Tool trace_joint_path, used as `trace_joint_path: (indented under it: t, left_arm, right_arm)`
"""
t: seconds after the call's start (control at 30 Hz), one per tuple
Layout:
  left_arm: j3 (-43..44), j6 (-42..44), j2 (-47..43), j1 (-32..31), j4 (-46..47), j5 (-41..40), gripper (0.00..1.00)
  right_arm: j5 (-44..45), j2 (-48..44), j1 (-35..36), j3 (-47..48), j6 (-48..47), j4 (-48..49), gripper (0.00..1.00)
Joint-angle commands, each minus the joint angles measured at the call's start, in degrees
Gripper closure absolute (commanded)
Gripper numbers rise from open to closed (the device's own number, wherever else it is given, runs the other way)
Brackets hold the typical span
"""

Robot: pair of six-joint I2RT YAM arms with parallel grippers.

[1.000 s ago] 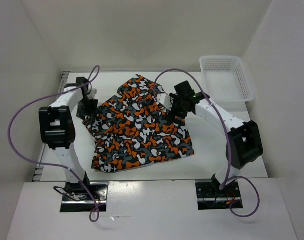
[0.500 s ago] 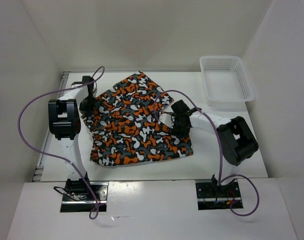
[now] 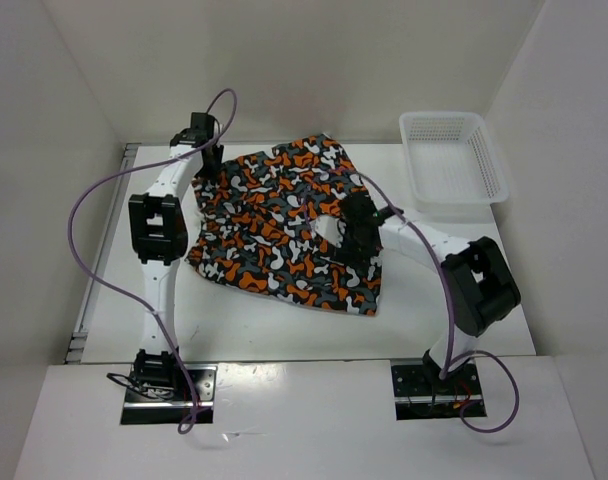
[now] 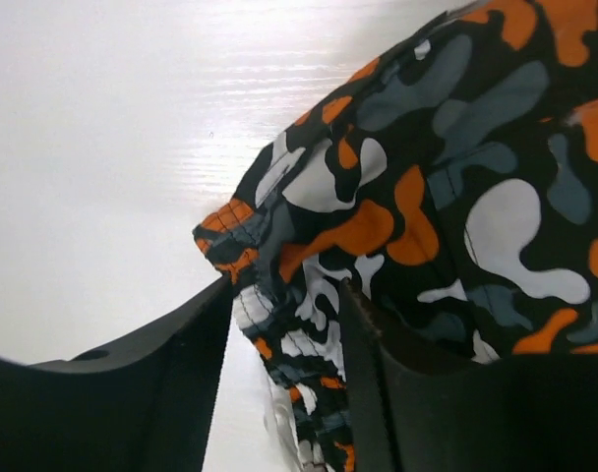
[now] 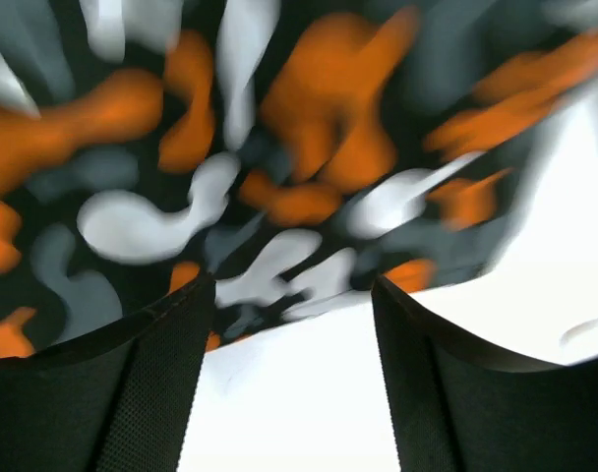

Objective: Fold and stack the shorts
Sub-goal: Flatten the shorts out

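The shorts (image 3: 274, 230), printed in orange, black, grey and white blotches, lie spread and rumpled across the middle of the table. My left gripper (image 3: 206, 152) is at the far left corner of the fabric. In the left wrist view it (image 4: 284, 295) is half open around a bunched hem of the shorts (image 4: 427, 197). My right gripper (image 3: 356, 240) hovers over the shorts' right part. In the right wrist view it (image 5: 294, 295) is open, with bare white table between the fingers and the blurred edge of the shorts (image 5: 279, 118) just beyond the tips.
A white mesh basket (image 3: 454, 160) stands at the back right corner of the table. White walls enclose the table at the back and both sides. Purple cables loop off both arms.
My left gripper has moved toward the back and right, pulling the shorts' corner with it. The whole garment has shifted back and turned. My right gripper moved nearer, then stayed over the right part.
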Motion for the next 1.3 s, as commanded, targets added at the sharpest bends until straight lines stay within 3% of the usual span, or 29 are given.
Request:
trace_joint_path:
  t: [0.0, 0.13, 0.27, 0.37, 0.53, 0.67, 0.73, 0.83, 0.87, 0.93, 1.03, 1.1, 1.13, 1.17, 1.23, 1.27]
  left_arm:
    - [-1.7, 0.0, -5.8, 0.8, -1.2, 2.2, 0.44]
    - [-5.7, 0.0, -7.8, 0.8, -0.4, 1.5, 0.4]
    - [-6.7, 0.0, -9.2, 0.8, -4.8, 1.6, 0.4]
    - [-14.6, 0.0, -18.2, 0.8, -5.5, 7.9, 0.39]
    - [-38.3, 0.0, -31.1, 1.4, -10.6, 13.6, 0.37]
    - [-48.3, 0.0, -36.2, 4.3, -15.7, 22.4, 0.34]
    - [-50.0, 0.0, -36.8, 4.8, -17.9, 27.6, 0.34]
    - [-52.8, 0.0, -34.3, 4.2, -20.1, 31.8, 0.25]
    - [-53.6, 0.0, -33.2, 3.3, -20.2, 31.8, 0.24]
    - [-56.0, 0.0, -30.1, 2.8, -20.7, 31.8, 0.09]
    - [-60.2, 0.0, -31.1, 2.1, -16.5, 30.4, 0.09]
    - [-62.0, 0.0, -33.2, 1.6, -12.9, 25.4, 0.18]
    - [-62.7, 0.0, -33.2, 2.1, -12.9, 24.1, 0.29]
    - [-63.8, 0.0, -33.9, 2.1, -12.9, 23.3, 0.5]
    - [-65.3, 0.0, -36.6, 2.9, -12.9, 22.2, 0.62]
    - [-67.6, 0.0, -39.4, 2.9, -12.9, 20.7, 0.65]
  right_arm:
    - [-11.0, -0.1, -0.9, 15.8, 7.0, -2.2, 0.29]
    - [-20.4, 10.1, -4.1, 35.4, 17.9, -0.4, 0.29]
    - [-18.5, 23.5, -6.8, 53.4, 30.3, 4.1, 0.29]
    - [-14.1, 32.6, -9.2, 61.1, 36.0, 4.1, 0.29]
    - [-6.8, 36.4, -9.9, 59.6, 38.6, 8.3, 0.28]
    - [-4.4, 38.2, -9.9, 57.1, 39.2, 8.8, 0.28]
    - [-1.7, 38.7, -9.9, 54.7, 38.7, 9.4, 0.28]
    - [1.9, 38.7, -9.3, 50.6, 38.2, 10.0, 0.28]
    - [2.5, 38.2, -9.3, 48.6, 37.7, 10.0, 0.28]
    - [3.1, 37.5, -9.3, 46.8, 37.0, 10.5, 0.28]
    - [5.2, 35.9, -8.8, 43.5, 35.5, 10.5, 0.28]
    - [5.7, 35.0, -8.1, 41.2, 34.8, 11.1, 0.28]
    - [5.7, 34.2, -8.1, 39.8, 34.8, 11.1, 0.31]
    - [5.0, 33.1, -8.1, 38.9, 34.8, 10.4, 0.37]
    - [4.4, 31.6, -8.1, 35.6, 34.8, 9.8, 0.48]
    - [4.4, 30.6, -7.6, 34.2, 34.8, 9.3, 0.63]
